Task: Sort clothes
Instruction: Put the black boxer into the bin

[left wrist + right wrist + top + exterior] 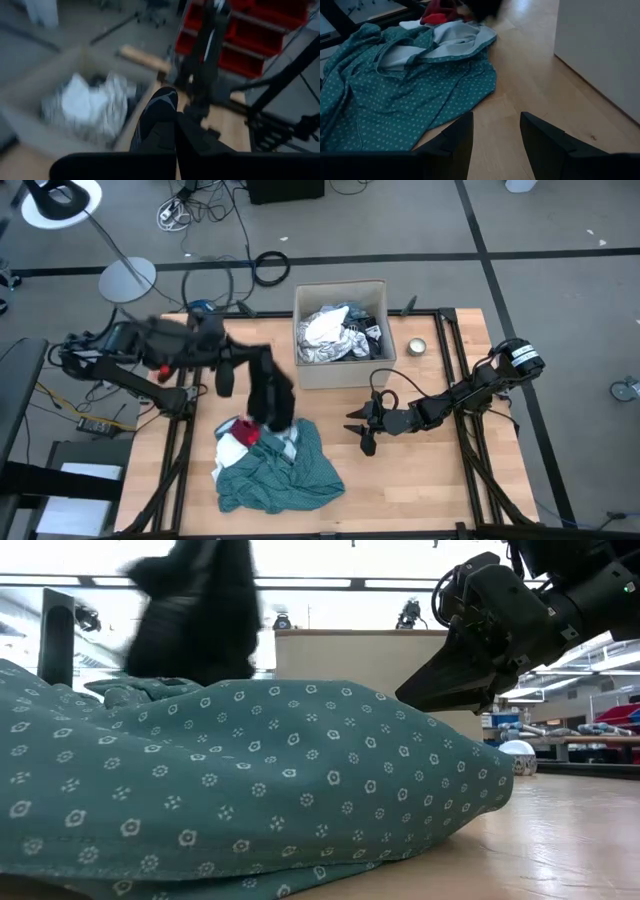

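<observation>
Clearly limp and light, the black garment (270,395) dangles above the table (420,480), clenched in the left claw (258,370); pinching a bunched fold suits it. Nearby, the right claw (366,425) hangs released beside the teal shirt (290,475).

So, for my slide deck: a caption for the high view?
Left pincer lifts a black garment from the clothes pile beside the box.
</observation>
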`<act>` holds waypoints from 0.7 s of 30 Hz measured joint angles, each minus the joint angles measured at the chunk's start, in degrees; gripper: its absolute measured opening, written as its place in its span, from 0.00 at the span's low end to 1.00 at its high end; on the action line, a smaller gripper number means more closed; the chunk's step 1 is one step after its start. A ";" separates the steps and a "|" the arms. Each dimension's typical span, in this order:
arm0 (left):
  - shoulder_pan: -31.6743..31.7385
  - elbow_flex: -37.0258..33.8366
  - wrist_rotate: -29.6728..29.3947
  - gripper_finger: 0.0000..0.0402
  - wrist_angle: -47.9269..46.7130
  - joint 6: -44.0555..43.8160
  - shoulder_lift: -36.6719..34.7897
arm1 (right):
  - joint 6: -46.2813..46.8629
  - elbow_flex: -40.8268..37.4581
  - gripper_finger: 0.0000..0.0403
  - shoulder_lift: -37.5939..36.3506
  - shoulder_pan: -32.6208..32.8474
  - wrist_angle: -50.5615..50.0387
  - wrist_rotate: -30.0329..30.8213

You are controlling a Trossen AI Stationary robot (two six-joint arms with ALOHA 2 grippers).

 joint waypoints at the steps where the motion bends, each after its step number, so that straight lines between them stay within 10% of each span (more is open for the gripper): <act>1: 1.31 2.09 0.85 0.00 0.97 2.76 1.01 | 0.00 0.00 0.41 -0.01 0.00 0.00 -0.01; 21: 25.08 45.61 16.29 0.00 14.40 28.32 34.58 | -0.40 0.00 0.41 -0.02 -0.02 -1.42 0.00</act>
